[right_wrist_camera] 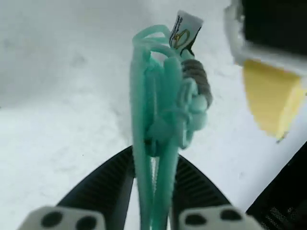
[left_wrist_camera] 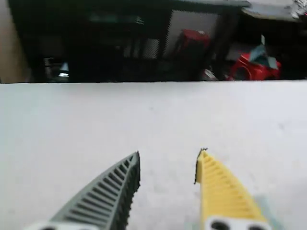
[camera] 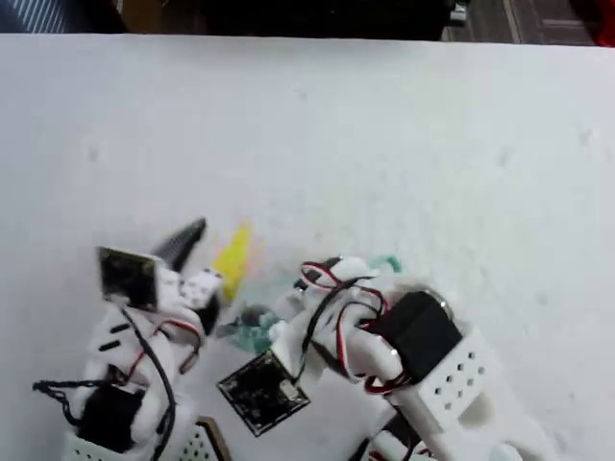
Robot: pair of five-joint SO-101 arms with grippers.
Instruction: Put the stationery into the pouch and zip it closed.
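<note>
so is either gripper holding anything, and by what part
The right gripper pinches the teal pouch edge-on, at the end away from its tag. The left gripper holds nothing.

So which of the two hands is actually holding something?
The right hand: it is clamped on the turquoise pouch. The left hand stands open with nothing in it.

Right wrist view: pouch lower end cut by frame edge; contents can't tell. High view: pouch mostly buried under right arm, teal scraps blurred. Left gripper finger bases cut off.
</note>
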